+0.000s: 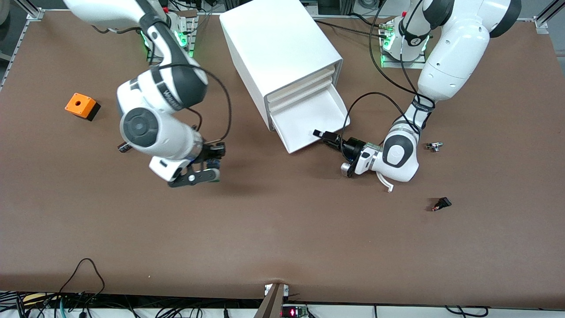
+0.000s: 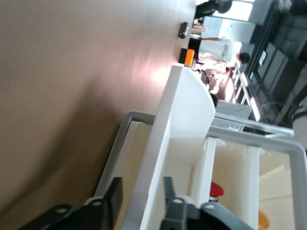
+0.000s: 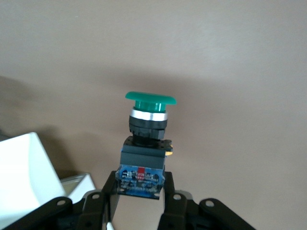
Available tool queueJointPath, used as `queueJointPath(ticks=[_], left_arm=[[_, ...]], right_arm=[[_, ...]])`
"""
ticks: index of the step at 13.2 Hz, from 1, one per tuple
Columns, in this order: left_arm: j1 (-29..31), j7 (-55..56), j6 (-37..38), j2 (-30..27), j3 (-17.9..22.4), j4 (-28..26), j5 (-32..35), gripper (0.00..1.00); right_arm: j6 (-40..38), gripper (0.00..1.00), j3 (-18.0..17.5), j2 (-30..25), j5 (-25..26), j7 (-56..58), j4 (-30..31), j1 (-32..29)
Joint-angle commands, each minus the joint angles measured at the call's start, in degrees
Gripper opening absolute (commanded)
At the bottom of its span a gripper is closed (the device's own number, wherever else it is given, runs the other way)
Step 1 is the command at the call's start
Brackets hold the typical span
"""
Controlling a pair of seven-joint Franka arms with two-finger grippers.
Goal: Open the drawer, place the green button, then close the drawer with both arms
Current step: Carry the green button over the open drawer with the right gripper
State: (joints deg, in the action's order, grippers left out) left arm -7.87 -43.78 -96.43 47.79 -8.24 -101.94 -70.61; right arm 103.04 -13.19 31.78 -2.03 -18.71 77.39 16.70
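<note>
An orange cube [image 1: 80, 106] is sitting on the brown surface [image 1: 273, 229] toward the right arm's end, well apart from the cabinet [image 1: 278, 57], and a small dark piece [image 1: 124, 148] is lying just beside the right arm. The right hand [image 1: 211, 163] is hanging over bare surface, nearer the front camera than the cabinet and well apart from it, its fingers [image 3: 103, 199] clamping the blue-black body of the button [image 3: 146, 139], whose green cap is pointing away from the wrist. The drawer [image 1: 309, 119], low in the cabinet, is standing pulled out toward the left arm's end, and nothing is lying between it and the button. The left hand [image 1: 324, 135] is sitting at the drawer's front lip, one finger [image 2: 112, 196] on each side of the white front wall [image 2: 180, 139], open around it. Farther from the cabinet toward the left arm's end, a small metal part [image 1: 435, 146] and a small dark cylinder [image 1: 441, 204] are lying on the surface.
</note>
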Motion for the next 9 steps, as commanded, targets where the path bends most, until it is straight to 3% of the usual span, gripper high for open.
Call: queueJointPath(ticks=[1, 9], left_arm=[[0.2, 8.9, 0.9, -1.9, 0.1, -0.8, 0.6, 1.00], [7.0, 24.0, 1.0, -10.9, 0.6, 4.9, 25.6, 1.00]], right_arm=[[-0.6, 0.00, 0.3, 2.0, -0.4, -6.1, -4.1, 3.5], [3.7, 0.00, 0.4, 5.2, -0.1, -30.3, -7.7, 15.5]])
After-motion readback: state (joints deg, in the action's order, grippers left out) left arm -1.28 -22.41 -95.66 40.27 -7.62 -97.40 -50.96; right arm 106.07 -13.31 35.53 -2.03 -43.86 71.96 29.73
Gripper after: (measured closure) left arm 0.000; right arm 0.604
